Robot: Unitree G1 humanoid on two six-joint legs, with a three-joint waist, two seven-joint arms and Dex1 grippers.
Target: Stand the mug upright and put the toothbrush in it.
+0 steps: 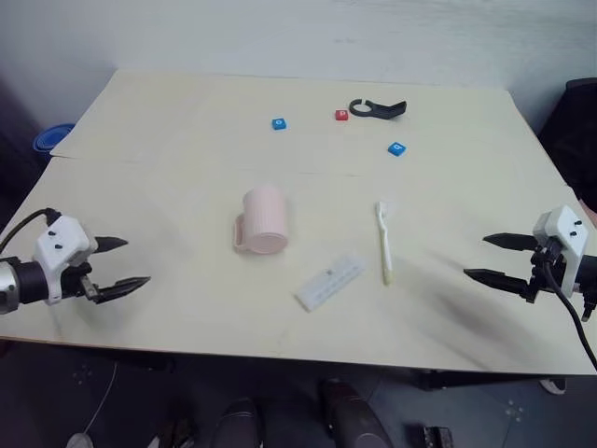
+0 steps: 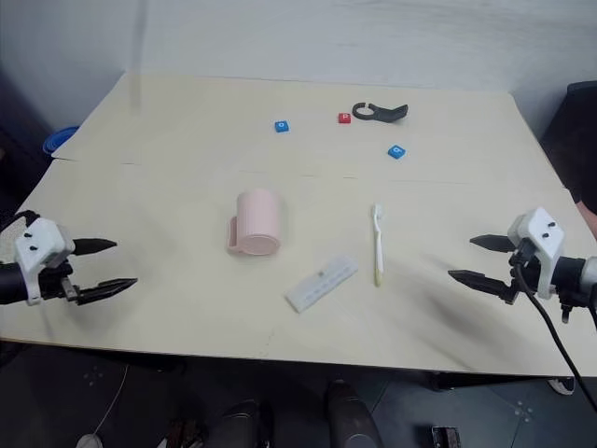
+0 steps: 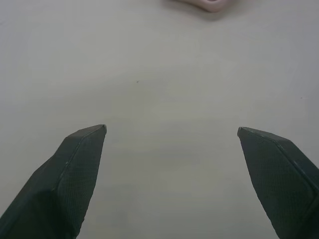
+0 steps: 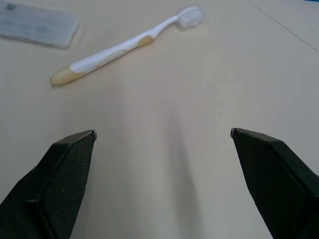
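two grippers hang at the counter's [image 1: 140,121] near edge, well apart from the work: the left gripper [image 1: 119,263] out at the left side, the right gripper [image 1: 492,258] out at the right, each with its jaws spread wide and nothing between them.

the mug [image 1: 264,220] lies near the middle of the counter, and it reads as tipped on its side. its long axis runs roughly from the far edge toward the near edge, the rounded end away and the other end toward the robot, with the small handle out on the robot's left. whether the near end is the mouth or the base i cannot tell from here.

the toothbrush [image 1: 384,241] lies flat to the right of the mug, apart from it. its long axis also runs far to near, bristled head at the far end, yellowish handle tip toward the robot. a flat translucent bar [image 1: 330,281] lies just beside its near end, between it and the mug.

risks, as i judge them: a cylinder on its side can roll when a jaw nudges it off centre, and the smooth wall may slip in a wide pinch. the toothbrush is thin and flat on the wood, so jaws may scrape it sideways or catch the bar instead. dropped in before the mug stands firm, the brush could tip it over.
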